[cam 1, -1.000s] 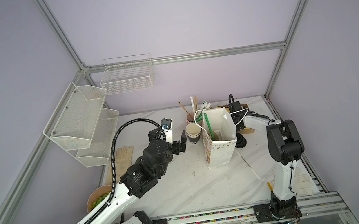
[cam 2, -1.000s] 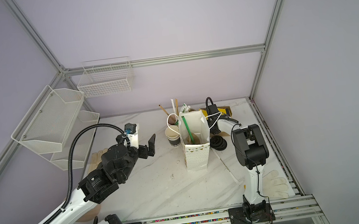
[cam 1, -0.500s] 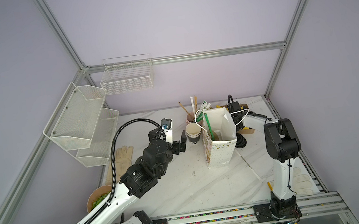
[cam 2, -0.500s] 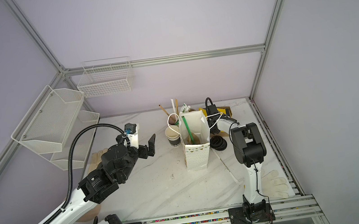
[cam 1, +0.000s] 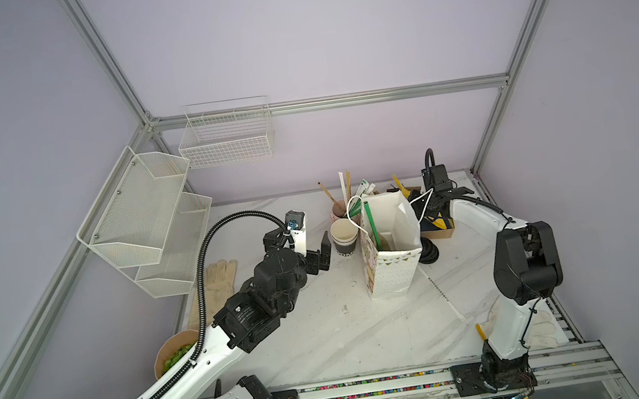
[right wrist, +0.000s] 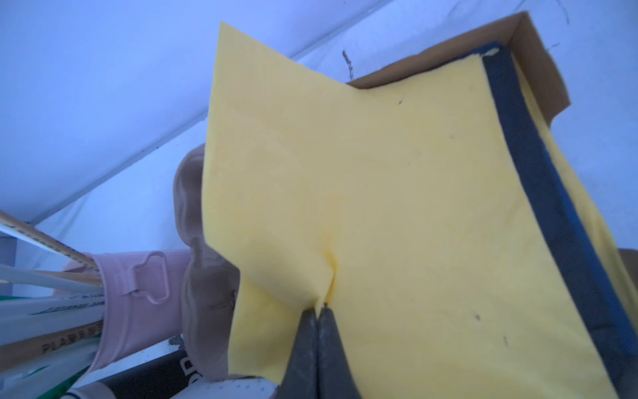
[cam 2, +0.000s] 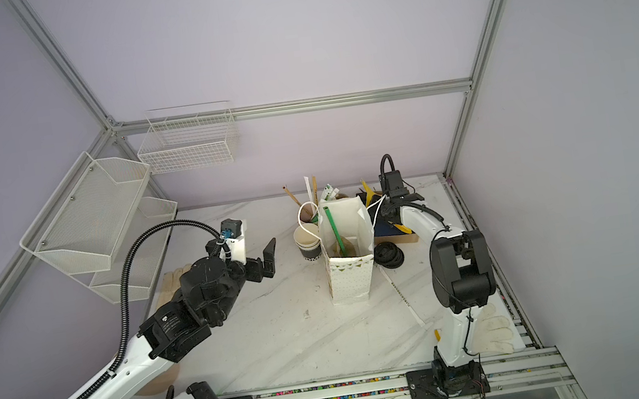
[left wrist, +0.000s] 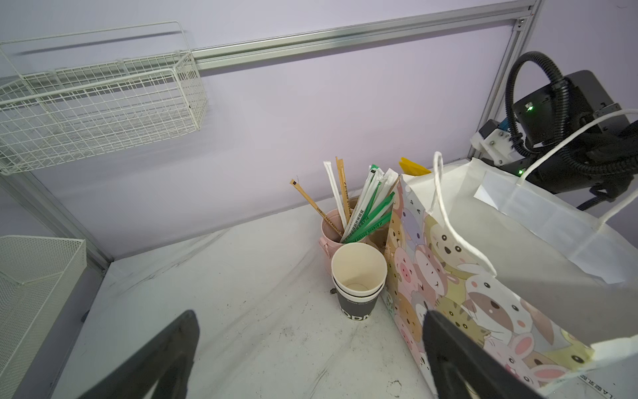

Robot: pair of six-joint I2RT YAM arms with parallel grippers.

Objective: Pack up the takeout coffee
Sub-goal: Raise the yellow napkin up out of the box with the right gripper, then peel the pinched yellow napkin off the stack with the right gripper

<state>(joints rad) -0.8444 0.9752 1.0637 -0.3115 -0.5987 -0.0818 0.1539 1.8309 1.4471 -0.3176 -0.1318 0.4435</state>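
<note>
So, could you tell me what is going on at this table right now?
The right gripper is shut on a yellow sheet, pinching it over the cardboard box next to the paper bag. The left gripper hangs open above the table, its fingers pointing toward the nested black cups that stand beside the bag, touching nothing. A pink cup of straws stands just behind those cups. The bag stands upright and open, with a green straw leaning inside.

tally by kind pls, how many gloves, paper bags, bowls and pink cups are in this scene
gloves: 2
paper bags: 1
bowls: 1
pink cups: 1
total: 5
</note>
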